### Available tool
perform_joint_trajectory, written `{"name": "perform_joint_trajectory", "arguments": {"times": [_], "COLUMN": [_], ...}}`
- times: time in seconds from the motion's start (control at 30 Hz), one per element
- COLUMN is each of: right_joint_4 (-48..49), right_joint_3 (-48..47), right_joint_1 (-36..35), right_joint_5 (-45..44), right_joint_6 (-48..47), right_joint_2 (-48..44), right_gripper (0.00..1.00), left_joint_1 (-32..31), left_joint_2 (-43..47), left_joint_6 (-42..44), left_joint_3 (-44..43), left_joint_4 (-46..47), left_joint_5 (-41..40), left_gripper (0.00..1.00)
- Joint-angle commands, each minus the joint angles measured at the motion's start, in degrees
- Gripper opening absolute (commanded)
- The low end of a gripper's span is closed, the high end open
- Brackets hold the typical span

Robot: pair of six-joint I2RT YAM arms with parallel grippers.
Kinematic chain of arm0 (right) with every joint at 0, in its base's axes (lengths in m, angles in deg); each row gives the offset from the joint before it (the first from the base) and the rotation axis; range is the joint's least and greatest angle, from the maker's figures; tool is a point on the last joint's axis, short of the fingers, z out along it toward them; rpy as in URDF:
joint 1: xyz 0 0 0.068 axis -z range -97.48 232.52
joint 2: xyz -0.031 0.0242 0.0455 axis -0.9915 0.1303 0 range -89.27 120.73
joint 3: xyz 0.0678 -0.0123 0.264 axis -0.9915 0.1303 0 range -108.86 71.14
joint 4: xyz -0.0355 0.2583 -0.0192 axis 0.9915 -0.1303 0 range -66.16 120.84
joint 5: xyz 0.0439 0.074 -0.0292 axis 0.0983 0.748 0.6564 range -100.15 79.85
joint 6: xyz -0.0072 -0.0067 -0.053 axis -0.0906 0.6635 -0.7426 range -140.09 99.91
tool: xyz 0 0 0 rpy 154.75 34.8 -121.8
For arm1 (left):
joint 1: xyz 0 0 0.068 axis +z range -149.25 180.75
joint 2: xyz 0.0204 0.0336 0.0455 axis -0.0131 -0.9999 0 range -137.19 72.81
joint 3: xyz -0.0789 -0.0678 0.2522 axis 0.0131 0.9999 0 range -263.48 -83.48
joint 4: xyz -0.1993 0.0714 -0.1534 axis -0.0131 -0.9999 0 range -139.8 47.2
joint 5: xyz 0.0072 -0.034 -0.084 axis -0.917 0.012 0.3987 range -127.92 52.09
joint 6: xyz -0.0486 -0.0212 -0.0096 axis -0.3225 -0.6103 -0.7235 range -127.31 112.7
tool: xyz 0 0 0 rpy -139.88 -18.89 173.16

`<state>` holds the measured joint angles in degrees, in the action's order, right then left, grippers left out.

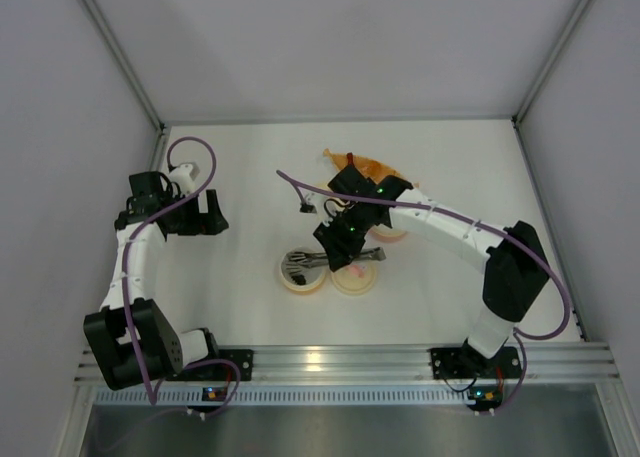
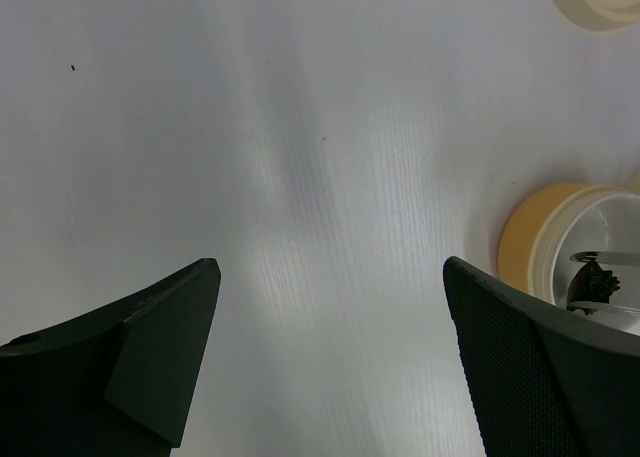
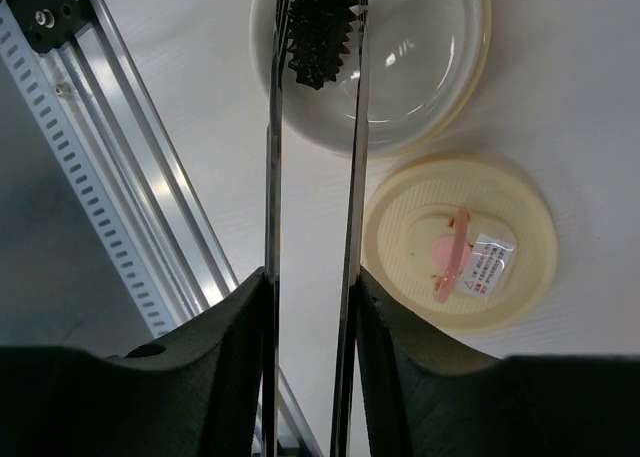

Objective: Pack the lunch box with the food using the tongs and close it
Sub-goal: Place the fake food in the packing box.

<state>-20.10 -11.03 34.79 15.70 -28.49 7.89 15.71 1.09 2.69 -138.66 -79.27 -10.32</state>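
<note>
Tongs (image 3: 272,177): clamped in right pincer (image 3: 312,312). Black ridged food (image 3: 320,27) sits between their arms, inside white-lined bowl (image 3: 440,77). Left pincer (image 2: 330,277): fingers wide apart, empty, above worktop (image 2: 300,127).

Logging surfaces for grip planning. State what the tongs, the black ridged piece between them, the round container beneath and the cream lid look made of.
The tongs: metal, likely steel; thin, shiny grey arms.
The black ridged piece: probably matte plastic or rubber; dull, moulded teeth.
The container: seemingly glossy plastic; sharp highlights inside, cream rim.
The lid: apparently matte cream plastic; fine ribbing, pink tab.
</note>
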Motion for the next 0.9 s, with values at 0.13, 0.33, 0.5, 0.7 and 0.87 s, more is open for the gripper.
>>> {"name": "perform_joint_trajectory", "arguments": {"times": [0.13, 0.33, 0.5, 0.7, 0.87], "right_joint_4": [-0.57, -0.48, -0.13, 0.48, 3.12], "right_joint_3": [-2.12, -2.47, -4.22, -7.3, -8.44], "right_joint_1": [-1.05, -0.97, -0.27, 5.18, 11.85], "right_joint_5": [1.93, 1.75, 0.61, 0.61, -5.18], "right_joint_6": [-0.3, -0.21, 0.14, 1.72, 2.34], "right_joint_2": [-0.13, -0.66, -2.06, -4.26, -6.19], "right_gripper": [0.46, 0.47, 0.43, 0.39, 0.39], "left_joint_1": [0.59, 0.68, 0.68, 0.68, 0.68], "left_joint_2": [0.8, 0.88, 1.06, 1.24, 1.15], "left_joint_6": [1.07, 0.99, 1.07, 1.16, 1.07], "left_joint_3": [-0.28, -0.37, -0.37, -0.46, -0.81], "left_joint_4": [0.43, 0.43, 0.35, 0.34, 0.43], "left_joint_5": [0.44, 0.62, 0.53, 1.23, 2.02], "left_gripper": [0.98, 0.98, 0.98, 0.98, 0.98]}}
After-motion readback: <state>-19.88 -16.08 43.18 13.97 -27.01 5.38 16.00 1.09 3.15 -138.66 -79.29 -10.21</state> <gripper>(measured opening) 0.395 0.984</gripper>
